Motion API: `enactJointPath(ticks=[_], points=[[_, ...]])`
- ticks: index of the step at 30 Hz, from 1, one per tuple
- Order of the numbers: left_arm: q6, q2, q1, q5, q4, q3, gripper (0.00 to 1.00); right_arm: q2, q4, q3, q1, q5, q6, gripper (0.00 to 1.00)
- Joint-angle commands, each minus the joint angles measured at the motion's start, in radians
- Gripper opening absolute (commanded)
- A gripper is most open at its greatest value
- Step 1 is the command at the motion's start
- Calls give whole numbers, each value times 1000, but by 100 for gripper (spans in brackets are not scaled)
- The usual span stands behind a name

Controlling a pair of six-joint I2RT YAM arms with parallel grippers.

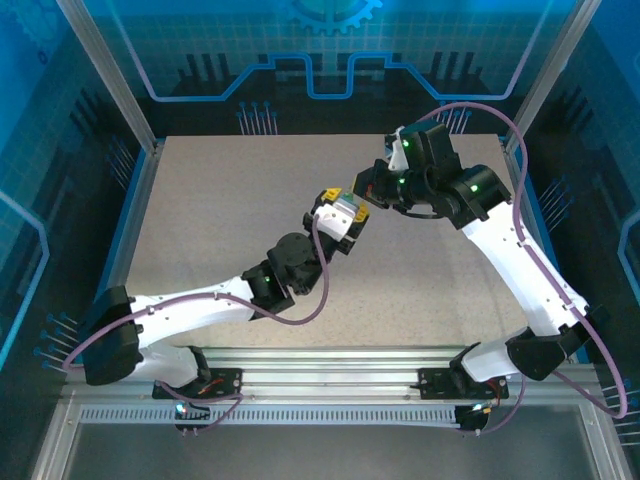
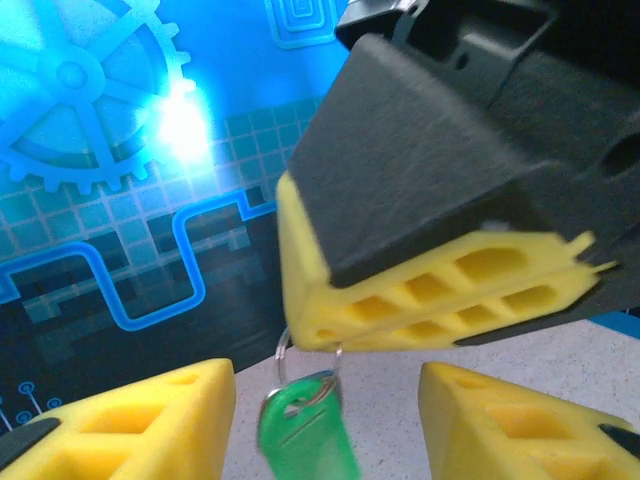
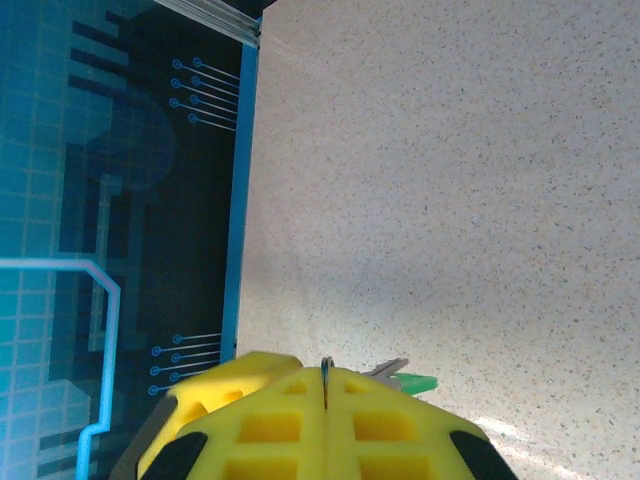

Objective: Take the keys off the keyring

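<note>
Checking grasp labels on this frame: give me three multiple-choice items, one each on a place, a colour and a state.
1. Where is the tag? A lying on the table; B hanging under the right pincer; C clamped in the left pincer.
2. Tag colour? A red; B green; C white.
3. Left pincer? A open; B shut on the tag; C shut empty.
B: it dangles from the wire ring nipped in the shut fingers.
B: bright green.
A: its fingers stand apart on either side of the tag.
</note>
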Motion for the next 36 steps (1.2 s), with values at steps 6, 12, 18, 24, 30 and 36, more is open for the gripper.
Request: enactJointPath(ticks=[6,12,18,24,30,36], points=[[98,59,-56,-160,184,27,40,-33,30,-7,-3,16,32,0],[88,75,-57,-162,171,34,45,-38,54,-17,-6,-17,50,0],[104,115,-46,-182,211,58,42,-46,99,-53,-6,-65,72,0],[79,100,-14,-176,195,60,34,-59,96,-58,-8,-73,77,0],[67,48,0,-120,148,40,32,-68,94,-77,-12,-76,91,0],[39,-33,3,5,17,-4,40,-66,107,-80,-19,-85,113,0]])
